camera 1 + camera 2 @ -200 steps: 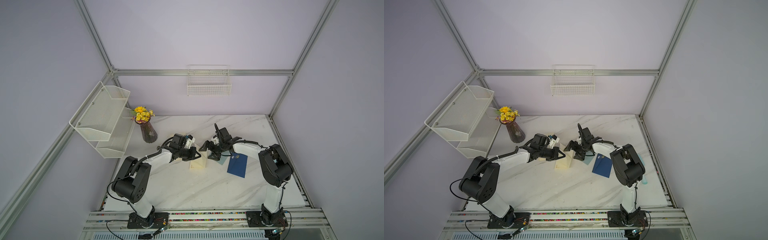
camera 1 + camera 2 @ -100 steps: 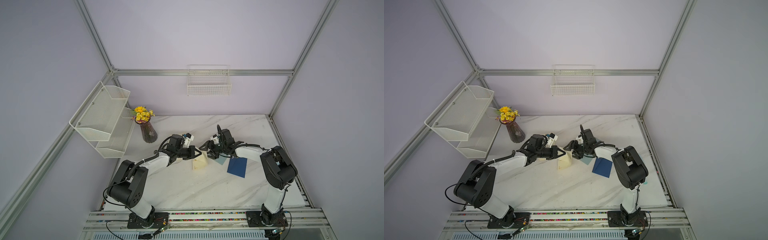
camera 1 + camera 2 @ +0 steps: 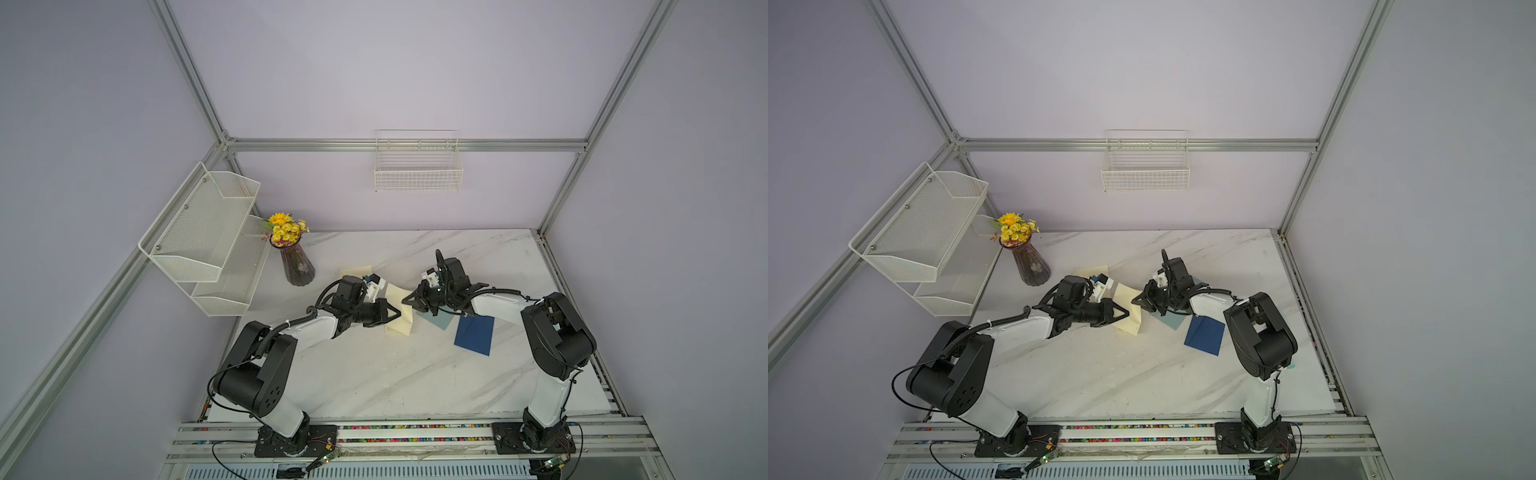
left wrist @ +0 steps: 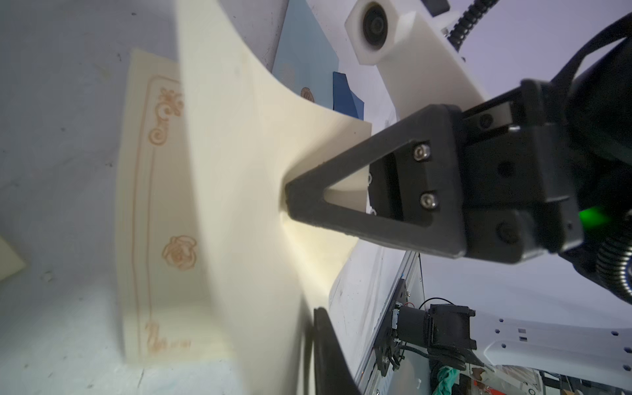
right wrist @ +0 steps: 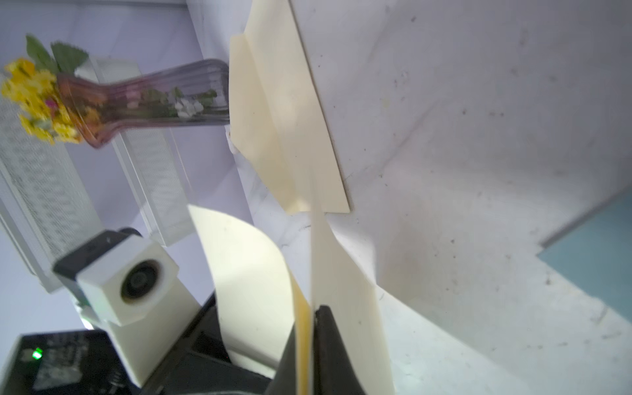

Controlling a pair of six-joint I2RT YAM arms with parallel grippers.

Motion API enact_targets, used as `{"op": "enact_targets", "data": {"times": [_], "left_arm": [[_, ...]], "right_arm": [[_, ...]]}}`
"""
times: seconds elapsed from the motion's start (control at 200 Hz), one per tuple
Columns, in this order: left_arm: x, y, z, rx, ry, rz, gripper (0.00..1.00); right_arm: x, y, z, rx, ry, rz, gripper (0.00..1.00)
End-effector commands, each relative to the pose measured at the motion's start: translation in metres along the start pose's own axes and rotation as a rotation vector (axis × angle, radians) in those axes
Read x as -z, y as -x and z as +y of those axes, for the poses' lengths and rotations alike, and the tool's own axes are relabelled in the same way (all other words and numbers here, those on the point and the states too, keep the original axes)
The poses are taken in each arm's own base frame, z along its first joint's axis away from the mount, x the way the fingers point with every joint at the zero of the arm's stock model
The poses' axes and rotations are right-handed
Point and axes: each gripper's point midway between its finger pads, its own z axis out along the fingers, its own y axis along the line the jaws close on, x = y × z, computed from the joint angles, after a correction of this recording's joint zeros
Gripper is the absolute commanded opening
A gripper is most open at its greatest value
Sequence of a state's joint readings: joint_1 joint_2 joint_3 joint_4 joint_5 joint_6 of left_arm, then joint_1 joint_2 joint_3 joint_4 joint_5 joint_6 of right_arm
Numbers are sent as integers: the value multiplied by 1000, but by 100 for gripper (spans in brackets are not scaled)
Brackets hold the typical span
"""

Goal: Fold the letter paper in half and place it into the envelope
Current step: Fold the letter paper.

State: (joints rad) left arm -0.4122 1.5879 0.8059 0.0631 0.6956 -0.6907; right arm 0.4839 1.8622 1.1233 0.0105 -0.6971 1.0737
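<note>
Right gripper (image 5: 309, 313) is pinched shut on the raised edge of the letter paper (image 3: 400, 323). Left gripper (image 3: 394, 314) is at the same sheet. Its jaws look slightly apart, but I can't tell whether it grips.

The paper is mid-table between the arms. The printed half is held up off the marble table (image 3: 374, 374), and the other half curls up over it, print facing inward. Its long axis runs roughly front-to-back, away from the bases.

I'd carry the pinched edge down onto the printed half's far edge, square the corners, then press the crease. Dragging sideways would likely skew it. The cream envelope (image 3: 354, 272) waits behind the left gripper.
</note>
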Motion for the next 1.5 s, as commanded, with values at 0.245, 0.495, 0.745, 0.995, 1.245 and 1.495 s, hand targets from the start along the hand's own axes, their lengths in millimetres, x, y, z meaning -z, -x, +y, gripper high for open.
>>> {"op": "enact_targets", "data": {"times": [0.245, 0.495, 0.745, 0.995, 1.245, 1.495], "left_arm": [[42, 34, 5, -5, 111, -126, 100], [47, 55, 0, 111, 82, -191, 100], [40, 63, -2, 134, 12, -222, 100], [41, 77, 1, 142, -28, -271, 100], [42, 84, 7, 164, -20, -289, 100], [48, 80, 4, 70, -2, -285, 100]], "right_arm": [[17, 25, 31, 43, 50, -71, 0], [16, 39, 43, 30, 78, -94, 0], [14, 47, 60, 7, 154, -97, 0], [19, 41, 62, 10, 165, -93, 0], [25, 37, 58, -2, 162, -94, 0], [33, 41, 58, -63, 176, -102, 0]]}}
